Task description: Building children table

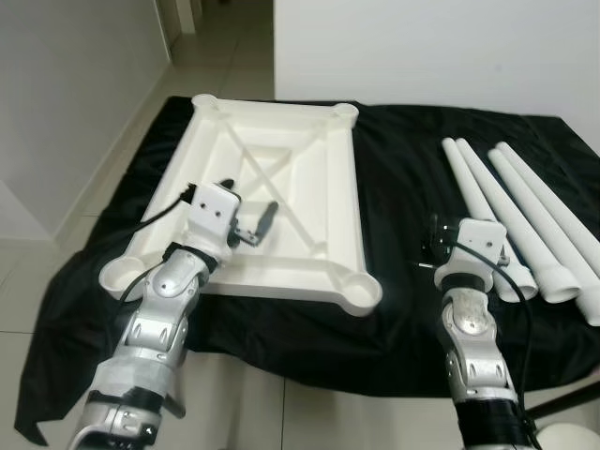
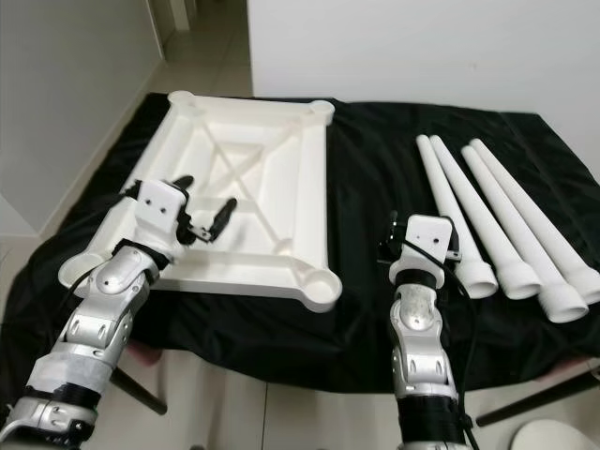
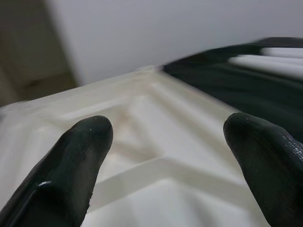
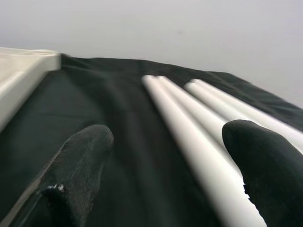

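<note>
Left gripper [image 1: 246, 208] spread above tabletop [image 1: 281, 150], legs [image 1: 525, 211] apart

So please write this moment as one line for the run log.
left hand: open, over tabletop | right hand: open, beside legs | legs: unattached

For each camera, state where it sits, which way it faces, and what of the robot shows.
Left eye, right eye: on the head, looking down at the tabletop and four legs on black cloth; both arms show.
Left wrist: looks along the left gripper over the tabletop.
Right wrist: looks along the right gripper at the legs.
</note>
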